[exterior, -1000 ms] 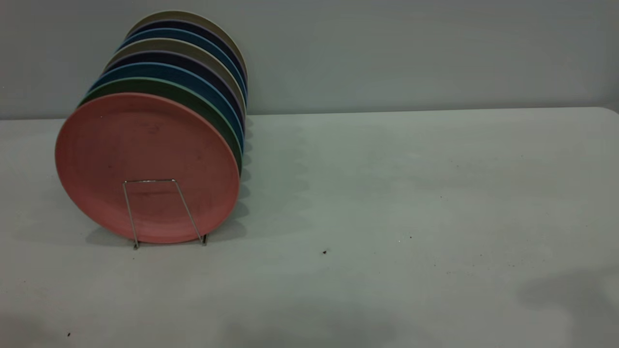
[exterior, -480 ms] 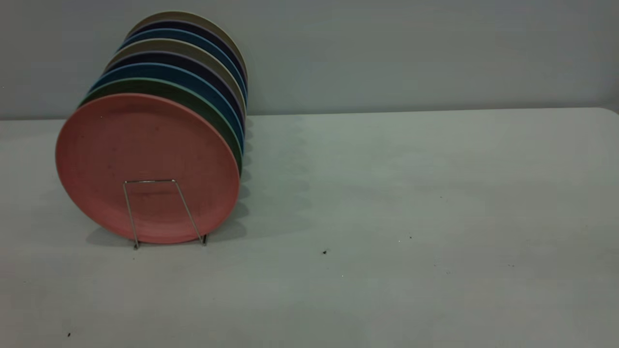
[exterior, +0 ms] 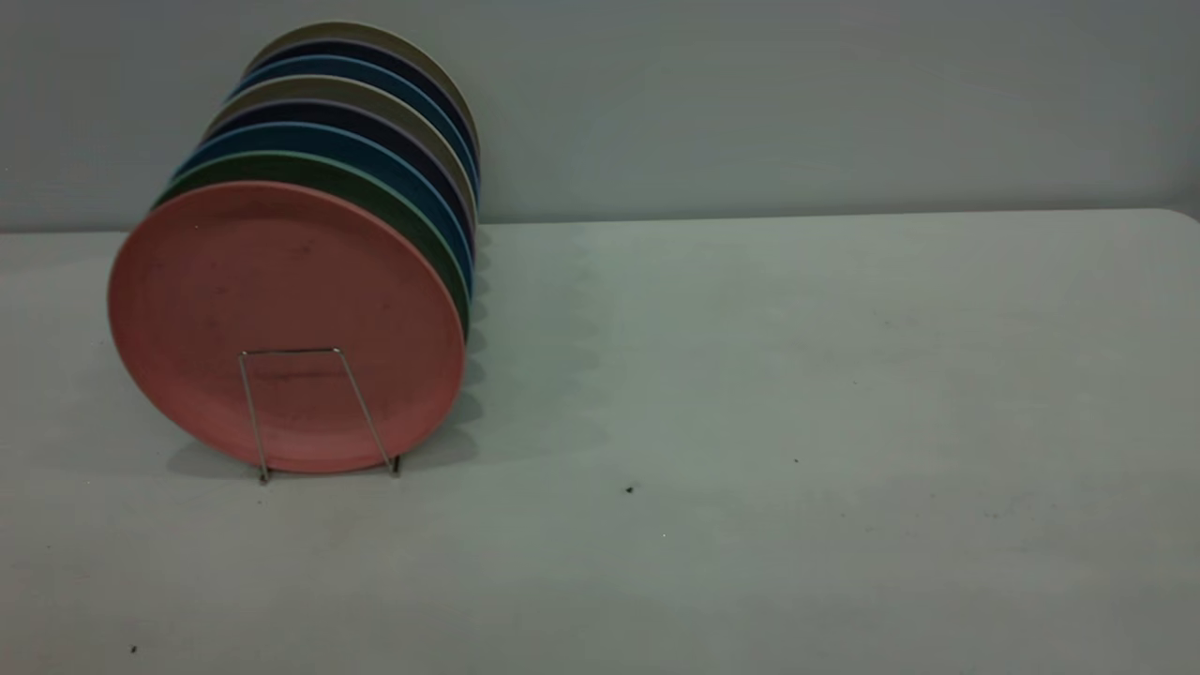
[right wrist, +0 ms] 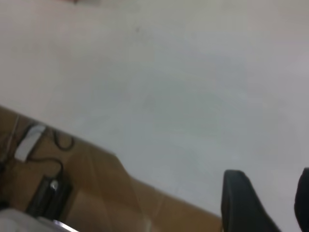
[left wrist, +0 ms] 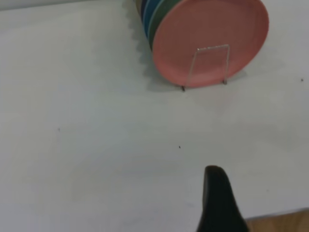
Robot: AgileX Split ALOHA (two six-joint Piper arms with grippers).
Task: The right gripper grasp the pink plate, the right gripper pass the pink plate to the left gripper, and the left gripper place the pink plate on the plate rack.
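The pink plate [exterior: 281,309] stands upright in the front slot of the plate rack [exterior: 300,352], held behind a wire loop. It also shows in the left wrist view [left wrist: 212,34], with the rack loop [left wrist: 212,47] in front of it. Neither gripper appears in the exterior view. My left gripper [left wrist: 217,198] shows only as a black wedge above the table's near edge, far from the plate. My right gripper [right wrist: 270,198] is open and empty above the table edge, away from the rack.
Behind the pink plate stand a green plate [exterior: 281,167] and several blue, dark and beige plates [exterior: 356,89] in the same rack. The white table [exterior: 797,375] reaches to the right. Brown floor and cables [right wrist: 53,183] lie beyond its edge.
The faint shadows on the table's near right and near left have faded away. The plates and rack have not moved.
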